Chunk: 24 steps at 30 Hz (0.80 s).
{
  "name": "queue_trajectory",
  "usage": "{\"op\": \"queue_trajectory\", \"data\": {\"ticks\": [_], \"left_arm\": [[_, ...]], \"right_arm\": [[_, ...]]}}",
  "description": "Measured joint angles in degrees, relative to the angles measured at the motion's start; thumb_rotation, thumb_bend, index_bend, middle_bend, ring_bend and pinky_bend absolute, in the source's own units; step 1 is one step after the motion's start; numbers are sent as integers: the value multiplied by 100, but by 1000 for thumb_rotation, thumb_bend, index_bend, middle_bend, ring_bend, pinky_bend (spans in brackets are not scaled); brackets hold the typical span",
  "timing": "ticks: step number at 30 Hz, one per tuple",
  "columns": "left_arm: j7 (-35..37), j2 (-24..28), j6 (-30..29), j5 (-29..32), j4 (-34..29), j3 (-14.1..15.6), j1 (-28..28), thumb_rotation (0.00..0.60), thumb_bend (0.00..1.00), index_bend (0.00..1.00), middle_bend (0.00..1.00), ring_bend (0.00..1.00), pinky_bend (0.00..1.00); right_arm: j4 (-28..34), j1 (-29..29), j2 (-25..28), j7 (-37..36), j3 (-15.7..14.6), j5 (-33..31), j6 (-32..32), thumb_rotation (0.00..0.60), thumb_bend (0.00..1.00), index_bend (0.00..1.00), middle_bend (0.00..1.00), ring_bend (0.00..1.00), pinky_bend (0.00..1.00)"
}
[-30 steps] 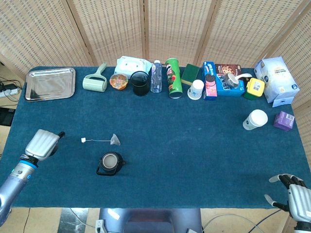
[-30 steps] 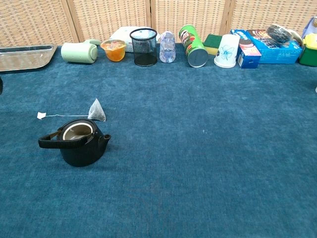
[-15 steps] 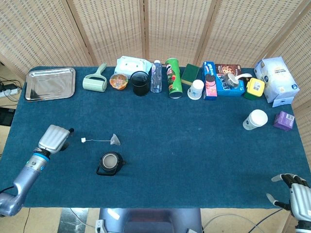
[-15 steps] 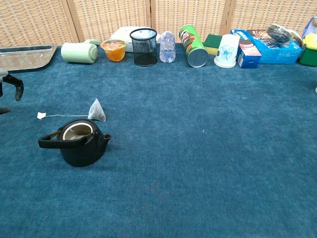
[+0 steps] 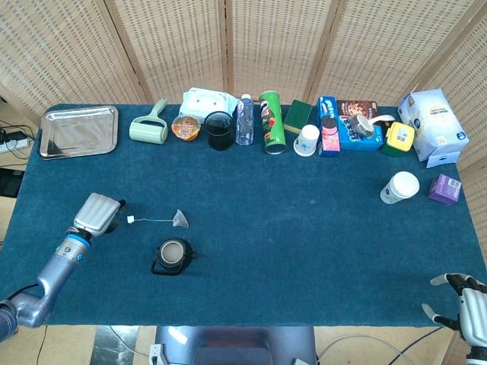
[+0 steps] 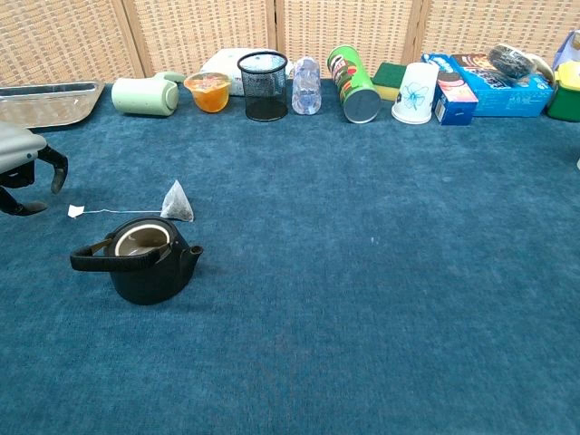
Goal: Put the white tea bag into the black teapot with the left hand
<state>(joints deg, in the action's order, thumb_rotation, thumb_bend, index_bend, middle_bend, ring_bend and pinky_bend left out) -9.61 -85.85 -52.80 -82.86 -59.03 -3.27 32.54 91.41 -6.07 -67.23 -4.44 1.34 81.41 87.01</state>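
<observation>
The white tea bag [image 5: 180, 220] [image 6: 178, 202] lies on the blue cloth, its string running left to a small paper tag [image 5: 131, 220] [image 6: 76, 211]. The black teapot [image 5: 172, 256] [image 6: 145, 260] stands lidless just in front of it. My left hand [image 5: 98, 214] [image 6: 25, 168] hovers a little left of the tag, fingers apart and curved down, holding nothing. My right hand [image 5: 469, 306] hovers at the table's near right corner, fingers spread, far from both objects; the chest view does not show it.
A metal tray [image 5: 78, 131] sits at the back left. Along the back edge stand a lint roller [image 5: 150, 128], a mesh cup [image 5: 219, 130], a bottle [image 5: 244, 120], a green can [image 5: 272, 122] and several boxes. A paper cup [image 5: 399, 187] is at the right.
My left hand has moved right and slightly away from me toward the tea bag's tag, coming into the chest view. The tea bag, the teapot and the right hand have stayed put.
</observation>
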Motion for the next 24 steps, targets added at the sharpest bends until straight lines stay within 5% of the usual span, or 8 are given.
{"op": "queue_trajectory", "data": {"ticks": [24], "left_arm": [[-70,-332,160,140,252,72,202,600,355,487,1000,961,911]], "right_arm": [[-103,-109,-15,-138,28,-97,49,600,219,420,405,287,250]]}}
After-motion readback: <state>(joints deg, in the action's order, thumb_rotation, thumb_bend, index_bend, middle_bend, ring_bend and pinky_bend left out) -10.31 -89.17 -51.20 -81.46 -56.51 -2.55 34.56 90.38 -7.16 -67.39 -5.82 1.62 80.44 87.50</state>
